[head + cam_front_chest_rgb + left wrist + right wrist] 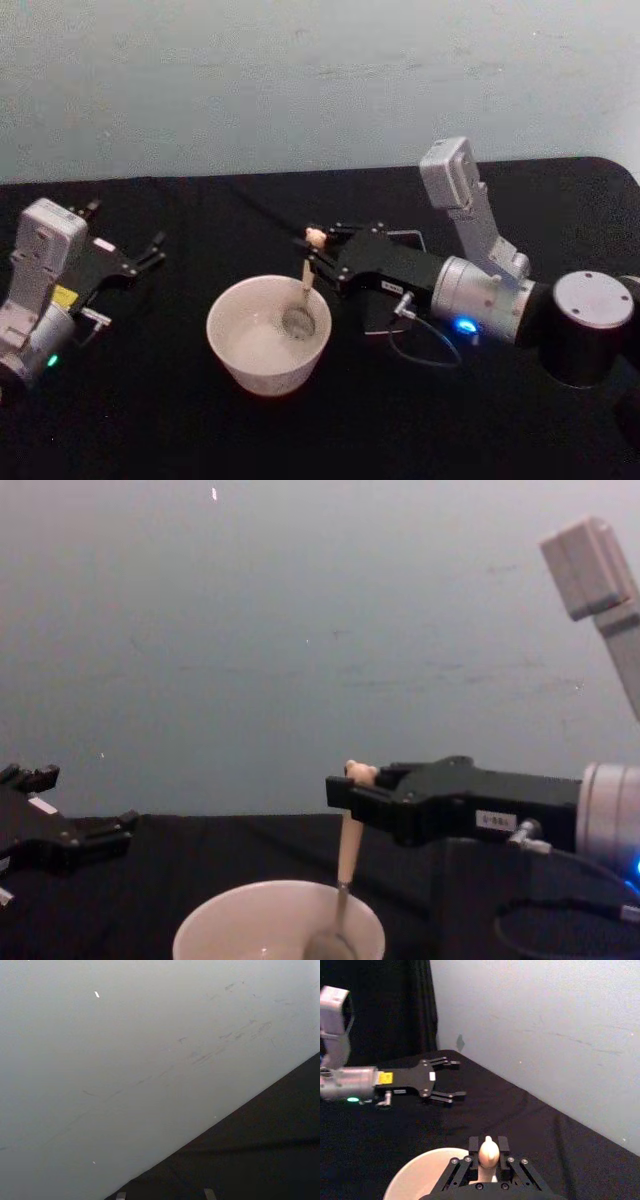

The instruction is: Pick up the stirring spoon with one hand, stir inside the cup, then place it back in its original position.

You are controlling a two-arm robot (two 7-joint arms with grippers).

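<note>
Right gripper [318, 250] reached out low over the table, roughly level. Its fingers were pinched on the top of the stirring spoon [305, 285] handle.

Around it: the left gripper [125, 235] sat well off on the far side of the cup [262, 375], with its fingers spread and holding nothing. The cup stood between the two grippers. Just behind the right gripper's body a thin square rim showed, the dark grey holder [418, 238]. It was mostly hidden by the gripper, so contact could not be judged. A thin cable loop [420, 352] hung under the right wrist, apart from the cup.

Spoon relative to the gripper: it hung nearly upright from the fingertips. The small bear head poked up just above them. The beige handle ran down past the cup's rim, and the metal bowl sat low inside the cup. The cup stood directly beneath the fingertips. Whether the bowl touched the cup's bottom could not be told.

Surface: the table [450, 430] was covered in black cloth. A pale wall [300, 80] with faint scuff marks stood close behind it.
</note>
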